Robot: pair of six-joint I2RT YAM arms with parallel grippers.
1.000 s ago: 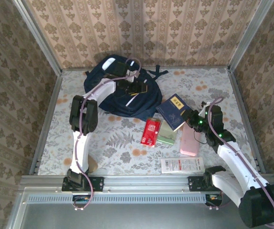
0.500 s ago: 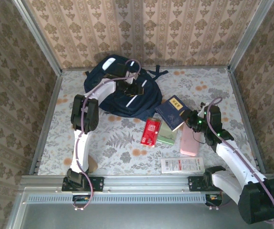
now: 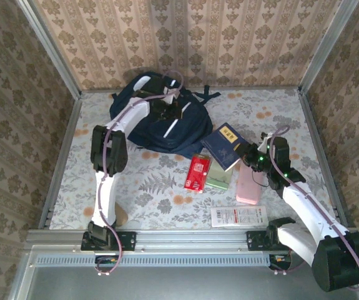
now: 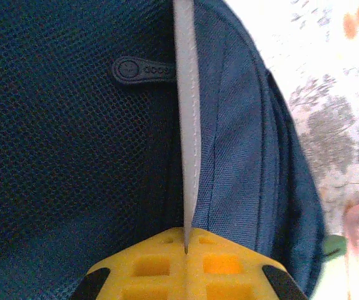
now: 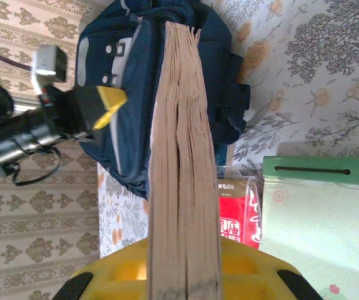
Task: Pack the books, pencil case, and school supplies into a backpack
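Observation:
The navy backpack (image 3: pixel 157 125) lies at the back of the table. My left gripper (image 3: pixel 168 110) rests on top of it. In the left wrist view this gripper (image 4: pixel 185 247) is shut on the backpack's thin white edge strip (image 4: pixel 188 125), with dark mesh to its left. My right gripper (image 3: pixel 251 155) is shut on the large dark blue book (image 3: pixel 225 145) with the yellow label. The book's brown page edge (image 5: pixel 182 156) runs up from between the jaws. The pink pencil case (image 3: pixel 250 185) lies just below that gripper. A red packet (image 3: pixel 197 173), a pale green one (image 3: pixel 219 177) and a long white one (image 3: pixel 239 216) lie flat.
The floral table top (image 3: pixel 148 187) has patterned walls on three sides and a metal rail (image 3: pixel 179 237) at the near edge. The right wrist view shows the left gripper's yellow fingertips (image 5: pixel 109 100) against the backpack (image 5: pixel 135 137), with the red packet (image 5: pixel 235 219) and the green packet (image 5: pixel 323 212) below the book.
My left gripper has closed from wide open onto the backpack's white edge strip and shifted slightly towards the back. The right gripper keeps its hold on the book, almost unmoved.

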